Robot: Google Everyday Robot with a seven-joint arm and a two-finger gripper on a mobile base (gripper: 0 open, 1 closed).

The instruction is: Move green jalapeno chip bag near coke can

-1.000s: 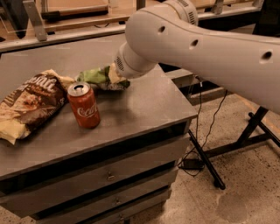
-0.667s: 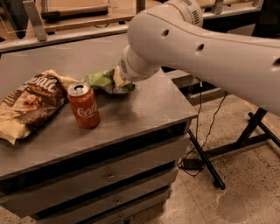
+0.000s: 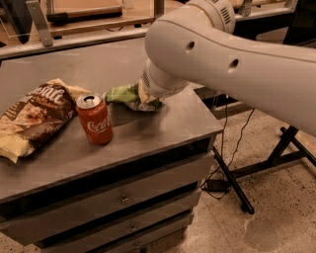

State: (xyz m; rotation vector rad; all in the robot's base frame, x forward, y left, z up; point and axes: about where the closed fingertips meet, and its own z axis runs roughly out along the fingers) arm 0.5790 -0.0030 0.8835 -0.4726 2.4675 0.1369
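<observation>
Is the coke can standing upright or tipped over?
Upright: the coke can stands on its base, silver top up. The gripper is at the green jalapeno chip bag behind it.

Large off-white smooth plastic arm shell (image 3: 237,59) is spanning the area up and right of the red aluminium coke can (image 3: 94,119). Two small dark round holes are sitting in its side. The rounded joint cap (image 3: 217,12), further up-right of the can, is showing a row of dark vent slots. The narrower off-white cylindrical wrist (image 3: 158,81) is carrying a patch of fine dots. The gripper (image 3: 146,100) is sitting just right of and behind the can, mostly hiding under the wrist, with only a pale beige bit showing.
</observation>
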